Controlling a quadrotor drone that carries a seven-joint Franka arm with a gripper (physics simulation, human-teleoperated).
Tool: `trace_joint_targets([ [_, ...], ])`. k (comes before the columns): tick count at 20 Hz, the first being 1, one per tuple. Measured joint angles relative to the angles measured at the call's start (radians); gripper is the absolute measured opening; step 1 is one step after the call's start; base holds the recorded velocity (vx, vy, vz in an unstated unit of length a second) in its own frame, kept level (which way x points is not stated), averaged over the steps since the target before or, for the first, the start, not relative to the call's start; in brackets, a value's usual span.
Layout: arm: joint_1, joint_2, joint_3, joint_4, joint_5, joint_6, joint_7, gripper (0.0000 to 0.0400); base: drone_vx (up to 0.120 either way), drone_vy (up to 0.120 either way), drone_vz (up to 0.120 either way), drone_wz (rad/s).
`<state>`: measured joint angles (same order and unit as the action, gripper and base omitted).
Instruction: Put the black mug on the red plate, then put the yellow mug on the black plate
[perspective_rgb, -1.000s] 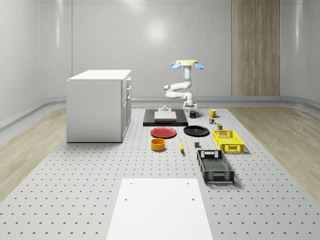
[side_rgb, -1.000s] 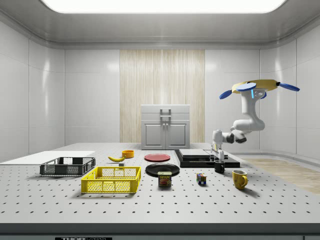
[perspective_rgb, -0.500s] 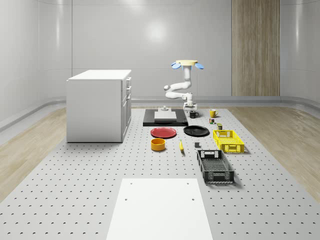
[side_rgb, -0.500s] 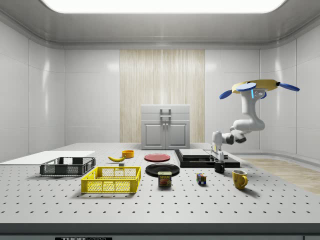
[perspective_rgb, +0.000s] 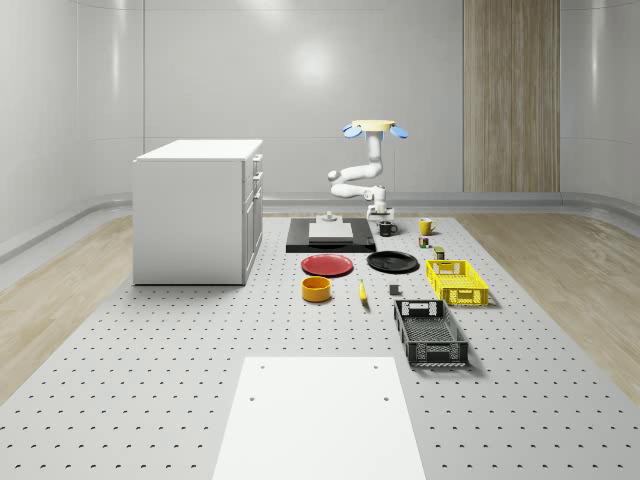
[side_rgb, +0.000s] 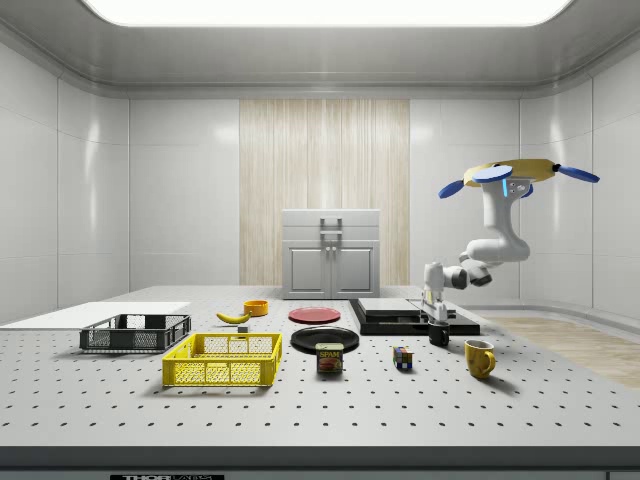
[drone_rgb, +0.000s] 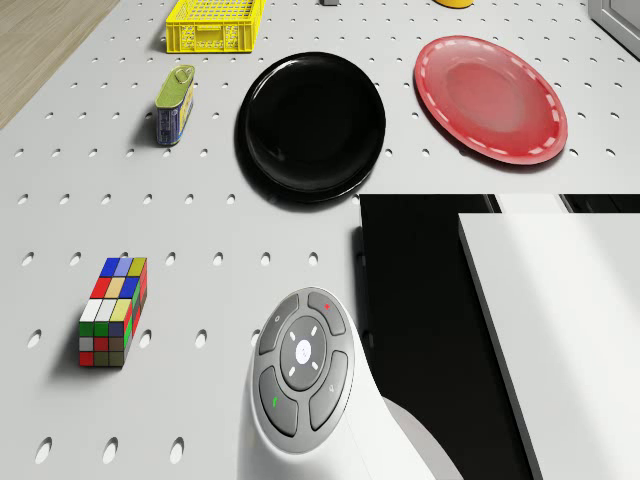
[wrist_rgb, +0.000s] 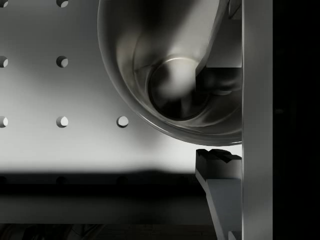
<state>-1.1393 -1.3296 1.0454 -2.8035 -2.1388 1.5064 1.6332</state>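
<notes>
The black mug (wrist_rgb: 150, 75) stands upright on the table beside the black platform, also seen as the black mug (perspective_rgb: 387, 229) (side_rgb: 439, 336). My gripper (wrist_rgb: 217, 117) points straight down onto it (side_rgb: 438, 320). It is shut on the mug's wall, one finger inside the cup and the other finger (wrist_rgb: 220, 165) outside. The drone (perspective_rgb: 374, 127) (side_rgb: 515, 172) hovers above the table's far end. The yellow mug (perspective_rgb: 426, 226) (side_rgb: 479, 358) stands close by. The red plate (drone_rgb: 490, 97) (perspective_rgb: 328, 264) and black plate (drone_rgb: 310, 125) (perspective_rgb: 392, 262) lie side by side, nearer the table's middle.
A black platform (perspective_rgb: 300, 244) with a white block rises right beside the mug. A Rubik's cube (drone_rgb: 113, 311) and a tin can (drone_rgb: 175, 103) lie near the black plate. Farther off are a yellow basket (perspective_rgb: 457, 281), a black basket (perspective_rgb: 430, 332), an orange bowl (perspective_rgb: 316, 289) and a white cabinet (perspective_rgb: 198, 210).
The jaws have narrowed from wide open onto the black mug's wall. Drone and arm have barely shifted, and the mug still stands on the table.
</notes>
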Motion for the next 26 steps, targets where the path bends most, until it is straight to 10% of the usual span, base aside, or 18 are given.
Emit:
trace_joint_targets([
  [16,-0.001,-0.004,0.097,-0.036,0.095,-0.040,0.017,0.0111,0.003,-0.003,0.058,0.000],
  [26,-0.008,-0.017,0.123,-0.042,0.123,-0.037,0.026,0.0110,0.120,-0.120,0.068,0.000],
])
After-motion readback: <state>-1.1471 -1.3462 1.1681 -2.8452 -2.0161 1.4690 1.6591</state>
